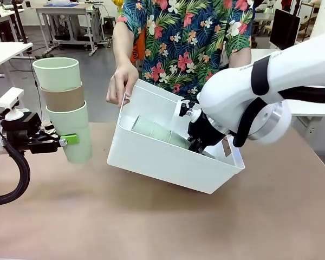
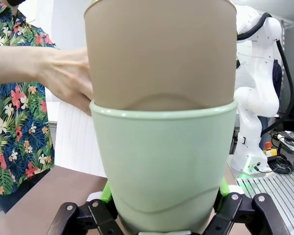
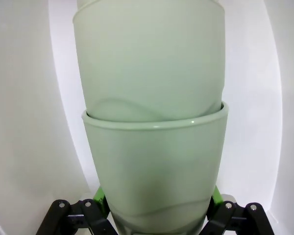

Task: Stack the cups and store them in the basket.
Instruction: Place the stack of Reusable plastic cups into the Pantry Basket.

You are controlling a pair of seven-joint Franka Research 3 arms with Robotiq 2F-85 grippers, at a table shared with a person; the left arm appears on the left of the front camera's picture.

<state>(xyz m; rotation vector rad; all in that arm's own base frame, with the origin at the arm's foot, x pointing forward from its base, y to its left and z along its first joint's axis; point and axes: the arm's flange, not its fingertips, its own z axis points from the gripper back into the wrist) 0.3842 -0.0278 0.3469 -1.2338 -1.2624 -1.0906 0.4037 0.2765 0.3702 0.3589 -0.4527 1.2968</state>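
Observation:
At the left, above the table, my left gripper (image 1: 65,141) is shut on the bottom cup of an upright stack of three cups (image 1: 65,108): mint, brown, mint. The left wrist view shows that mint cup (image 2: 161,166) between the green pads of the left gripper (image 2: 161,215), with the brown cup (image 2: 159,49) nested in it. The white basket (image 1: 162,162) is tilted toward me, and a person's hand (image 1: 122,86) holds its far rim. Inside it, my right gripper (image 1: 197,142) is shut on a lying stack of mint cups (image 1: 151,130). The right wrist view shows these mint cups (image 3: 152,161) in the right gripper (image 3: 157,215).
The person stands at the far side, behind the basket. Bare brown tabletop (image 1: 151,227) lies in front of the basket and under the left stack. White basket walls (image 3: 19,122) close in on the right gripper from both sides.

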